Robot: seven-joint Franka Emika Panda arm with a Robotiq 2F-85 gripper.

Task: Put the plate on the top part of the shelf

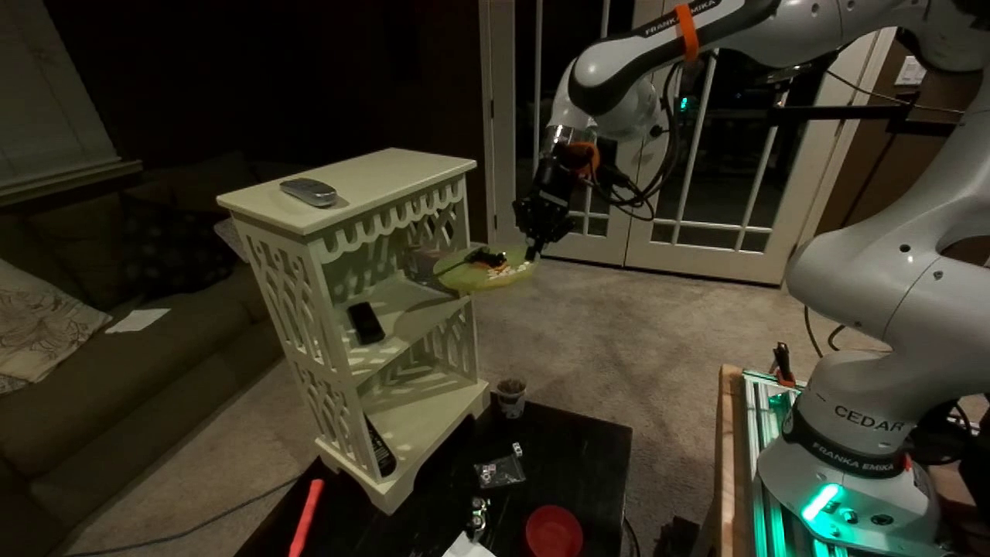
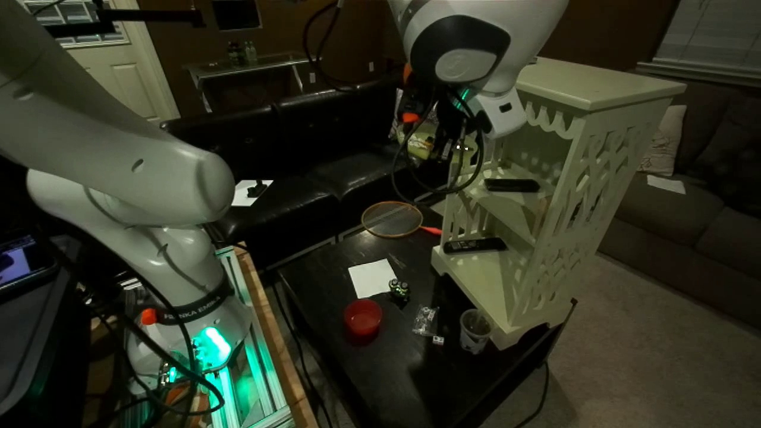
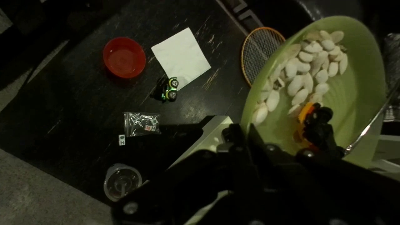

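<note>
The shallow pale yellow-green plate (image 1: 468,277) hangs in the air in front of the shelf, below its top. It is tilted in the wrist view (image 3: 359,75) and carries several whitish seed-like pieces and an orange-and-black item. The cream-white shelf (image 1: 390,174) stands on the dark table; its flat top also shows in an exterior view (image 2: 594,83). My gripper (image 1: 532,251) is shut on the plate's near rim, seen between the fingertips in the wrist view (image 3: 247,128). In an exterior view the arm and cables partly hide the plate (image 2: 422,151).
A grey oblong object (image 1: 309,191) lies on the shelf's top. A dark phone-like item (image 1: 365,323) lies on the middle tier and a remote (image 2: 475,245) on the lowest. A red bowl (image 2: 363,318), a cup (image 2: 475,333), white paper (image 2: 371,278) and a racket (image 2: 392,219) lie on the table.
</note>
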